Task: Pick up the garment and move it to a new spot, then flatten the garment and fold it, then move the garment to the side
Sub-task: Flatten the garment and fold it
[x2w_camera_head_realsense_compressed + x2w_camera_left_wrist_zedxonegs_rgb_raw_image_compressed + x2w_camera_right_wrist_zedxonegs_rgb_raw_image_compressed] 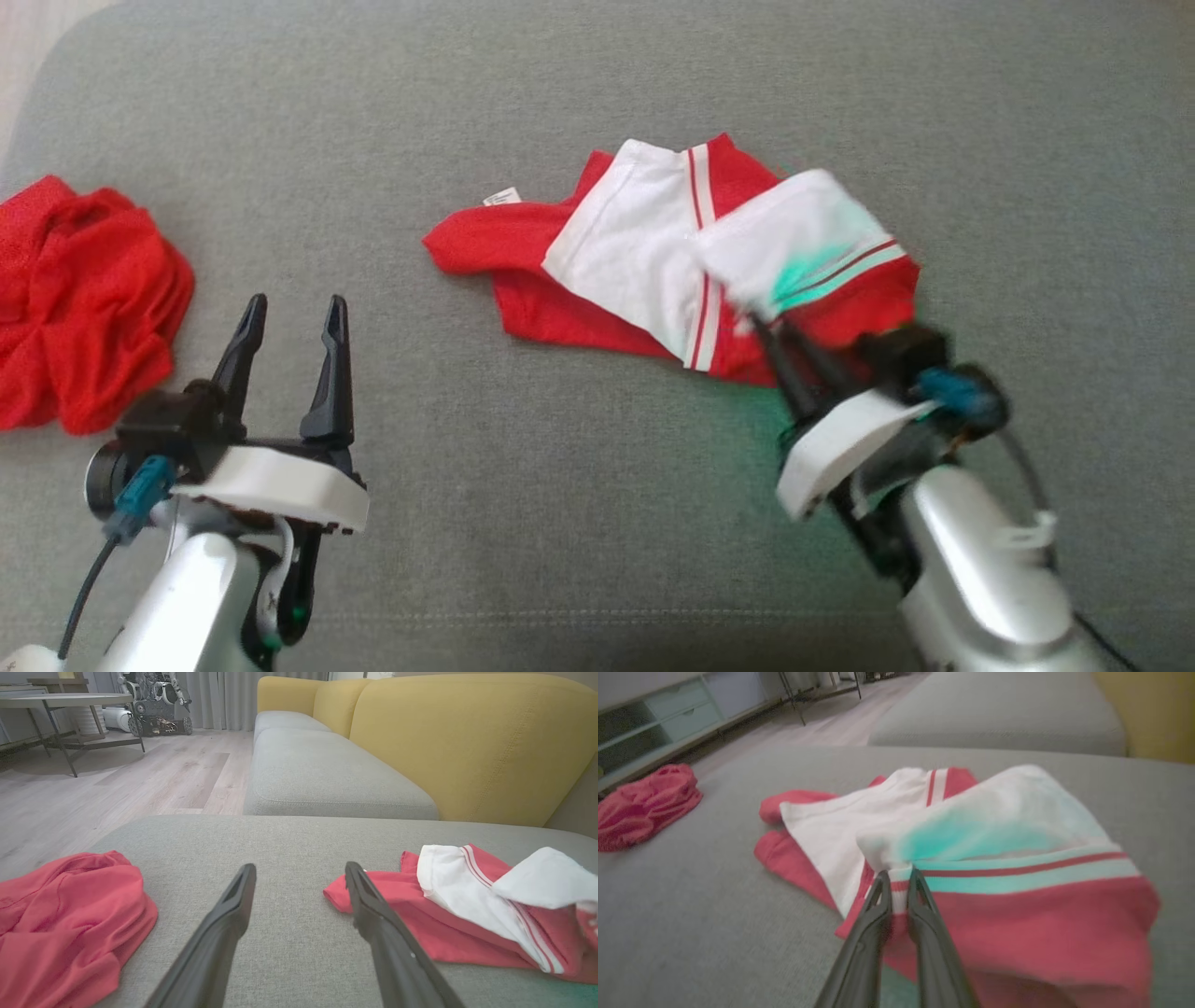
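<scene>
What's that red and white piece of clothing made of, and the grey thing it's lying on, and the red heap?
The red-and-white garment looks like soft matte knit fabric: it drapes and folds limply. The grey cushion seems upholstered in coarse woven cloth, with a visible flecked weave and a stitched seam. The crumpled red pile looks like thin matte fabric, judging by its tight wrinkles.

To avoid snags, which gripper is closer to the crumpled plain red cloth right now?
Left. The left gripper hovers open just beside the crumpled red cloth, not touching. The right gripper is across the cushion, pinched on the red-and-white garment.
</scene>
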{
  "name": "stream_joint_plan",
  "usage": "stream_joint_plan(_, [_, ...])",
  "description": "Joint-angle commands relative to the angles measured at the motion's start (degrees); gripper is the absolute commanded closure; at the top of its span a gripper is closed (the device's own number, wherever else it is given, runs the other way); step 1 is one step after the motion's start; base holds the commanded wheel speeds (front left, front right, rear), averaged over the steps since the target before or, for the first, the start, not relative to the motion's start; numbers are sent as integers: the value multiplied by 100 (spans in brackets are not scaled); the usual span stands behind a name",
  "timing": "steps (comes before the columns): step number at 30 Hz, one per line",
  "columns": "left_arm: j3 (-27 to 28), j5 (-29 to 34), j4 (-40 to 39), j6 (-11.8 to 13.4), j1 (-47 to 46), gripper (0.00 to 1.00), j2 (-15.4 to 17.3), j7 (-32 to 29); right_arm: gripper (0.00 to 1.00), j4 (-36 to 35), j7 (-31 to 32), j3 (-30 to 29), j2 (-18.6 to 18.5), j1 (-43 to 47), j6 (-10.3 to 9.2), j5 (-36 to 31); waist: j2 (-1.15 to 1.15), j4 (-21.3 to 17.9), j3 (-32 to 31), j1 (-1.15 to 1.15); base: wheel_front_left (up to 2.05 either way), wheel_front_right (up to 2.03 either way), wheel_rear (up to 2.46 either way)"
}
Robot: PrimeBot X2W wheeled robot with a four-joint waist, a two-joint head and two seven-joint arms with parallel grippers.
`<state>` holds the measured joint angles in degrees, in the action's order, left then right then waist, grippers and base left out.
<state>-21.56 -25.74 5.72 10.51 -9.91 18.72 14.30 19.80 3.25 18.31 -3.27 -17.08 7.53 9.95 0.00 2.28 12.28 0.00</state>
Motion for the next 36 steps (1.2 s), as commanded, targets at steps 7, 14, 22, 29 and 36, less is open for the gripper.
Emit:
stream_joint_plan(7, [285, 104, -194, -56, -284, 0, 102, 68, 100, -849, -48, -1213, 39, -330, -4, -120, 0, -120, 54, 0, 0, 0, 0])
stream_joint_plan(14, [266, 149, -209, -93, -395, 0, 79, 69, 100, -568, 58, -2709, 30, -576, -4, -322, 0, -116, 179, 0, 0, 0, 0])
stream_joint_plan(22, [264, 180, -164, -143, -465, 0, 15, 69, 0, 229, 22, -3302, 19, -633, -4, -430, 0, -130, 212, 0, 0, 0, 0])
stream_joint_plan(29, [300, 211, -104, -175, -398, 0, 13, 69, 0, 294, -415, -3314, 28, -449, -4, -390, 0, -200, 75, 0, 0, 0, 0])
stream_joint_plan(36, [333, 208, -80, -140, -230, 0, 84, 69, 0, -741, -632, -2692, 35, -4, -4, -412, 0, -292, -168, 0, 0, 0, 0])
